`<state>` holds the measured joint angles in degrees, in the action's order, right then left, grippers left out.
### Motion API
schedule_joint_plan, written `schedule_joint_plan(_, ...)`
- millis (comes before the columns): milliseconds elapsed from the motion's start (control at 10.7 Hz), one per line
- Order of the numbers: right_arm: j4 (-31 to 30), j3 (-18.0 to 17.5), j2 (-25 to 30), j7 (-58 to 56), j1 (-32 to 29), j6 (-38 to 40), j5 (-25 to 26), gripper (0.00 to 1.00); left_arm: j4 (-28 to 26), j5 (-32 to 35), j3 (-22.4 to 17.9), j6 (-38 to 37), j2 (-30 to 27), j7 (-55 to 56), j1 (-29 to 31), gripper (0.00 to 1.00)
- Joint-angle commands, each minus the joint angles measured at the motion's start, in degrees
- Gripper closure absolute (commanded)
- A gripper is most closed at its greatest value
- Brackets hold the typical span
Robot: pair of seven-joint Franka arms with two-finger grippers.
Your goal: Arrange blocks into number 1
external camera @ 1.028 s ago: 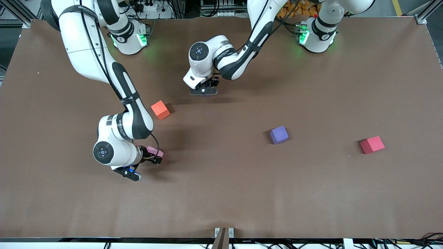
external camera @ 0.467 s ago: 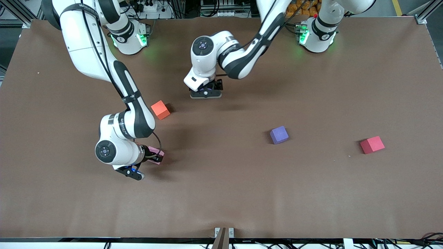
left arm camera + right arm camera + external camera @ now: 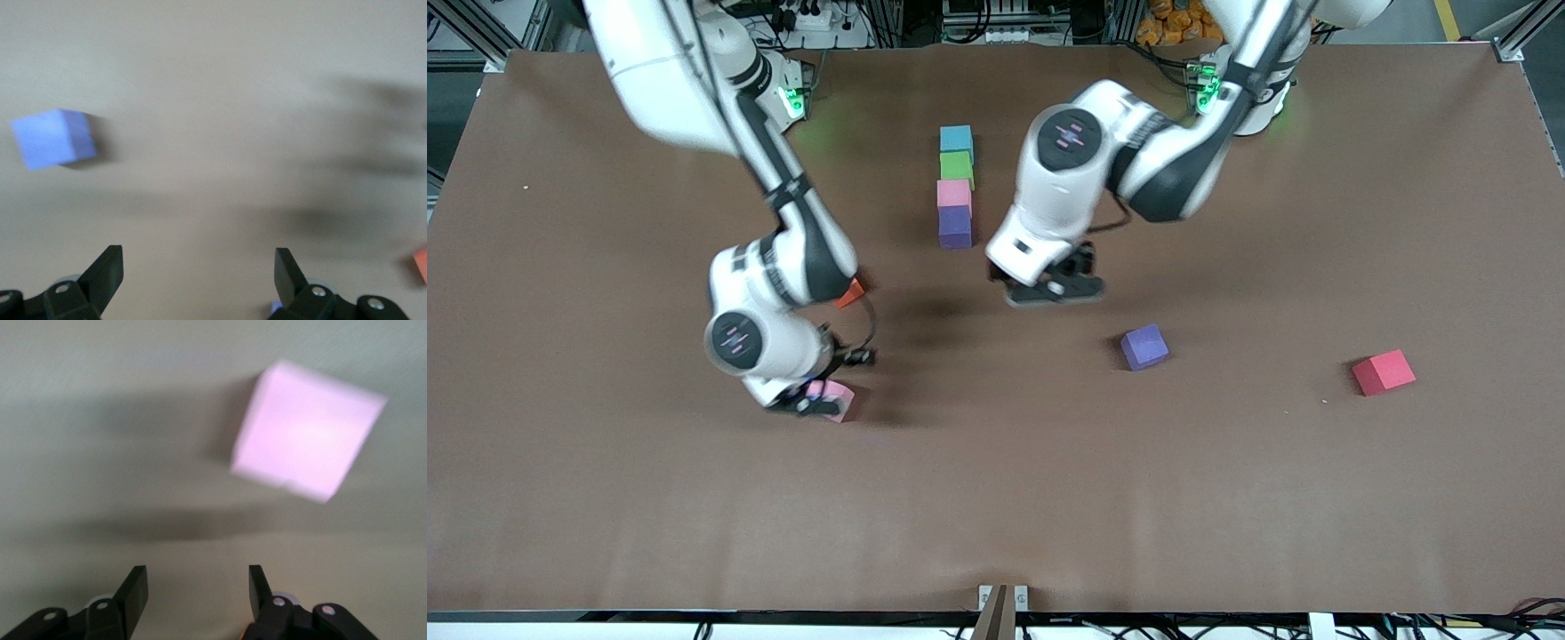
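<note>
So there's a column going near the robots' bases: light blue block [image 3: 956,139], green block [image 3: 957,165], a pink block [image 3: 953,193] and a purple block [image 3: 955,228], each touching the next, running toward the front camera. That's the stem of the 1, with the purple end being the open one.

The bit that matters: the right gripper [image 3: 811,402] is moving above the table near the loose pink block [image 3: 837,400], fingers spread apart and holding nothing. In the right wrist view that pink block [image 3: 307,430] is lying off to one side of the line between the fingers, not between them, so I'm guessing it needs to shift sideways before closing.

The left gripper [image 3: 1054,289] is hovering over bare tabletop [image 3: 1227,498], also spread wide and empty, with the loose purple block [image 3: 1144,346] closest to it. Orange block [image 3: 851,292] is peeking out beside the right arm, and the red block [image 3: 1383,372] is well off toward the left arm's end.
</note>
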<state>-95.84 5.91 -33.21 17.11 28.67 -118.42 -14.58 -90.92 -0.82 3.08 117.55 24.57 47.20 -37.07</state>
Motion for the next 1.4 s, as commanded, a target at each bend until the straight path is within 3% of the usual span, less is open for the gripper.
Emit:
schedule_joint_plan(0,-5.93,0.07,4.56,-1.64,-0.11,-1.02,-0.63,0.31,-1.72,1.17,-2.52,-0.39,-0.40,-0.61,2.44,0.00)
schedule_joint_plan(93,-6.46,0.07,4.65,-1.64,-0.10,-1.02,-0.63,0.30,-1.72,1.09,-4.46,-0.39,0.64,-2.53,2.79,0.00)
schedule_joint_plan(187,-6.46,0.07,4.56,-1.64,0.07,-0.93,-0.63,0.21,-1.72,1.17,-6.05,-0.39,1.70,-4.12,3.66,0.00)
schedule_joint_plan(280,-6.29,0.07,4.65,-1.64,0.16,-0.93,-0.37,0.00,-1.72,0.91,-7.11,-0.30,3.10,-4.83,4.02,0.00)
schedule_joint_plan(561,-1.13,-0.02,6.22,-8.65,0.25,2.64,4.01,0.00,-1.55,0.30,-8.96,0.40,6.45,-4.57,4.20,0.00)
schedule_joint_plan(748,9.22,-0.02,6.49,-10.60,-0.10,15.01,11.12,0.00,-1.54,-0.49,-8.96,0.84,7.42,-4.40,4.38,0.00)
schedule_joint_plan(935,15.84,0.15,7.28,-14.36,-0.54,20.32,12.73,0.00,-1.20,0.37,-9.14,0.05,5.68,-6.40,5.42,0.00)
schedule_joint_plan(1308,15.78,-0.11,15.96,-15.62,-4.41,19.72,12.64,0.00,-1.11,0.30,-9.23,-4.50,-5.99,-34.58,13.93,0.00)
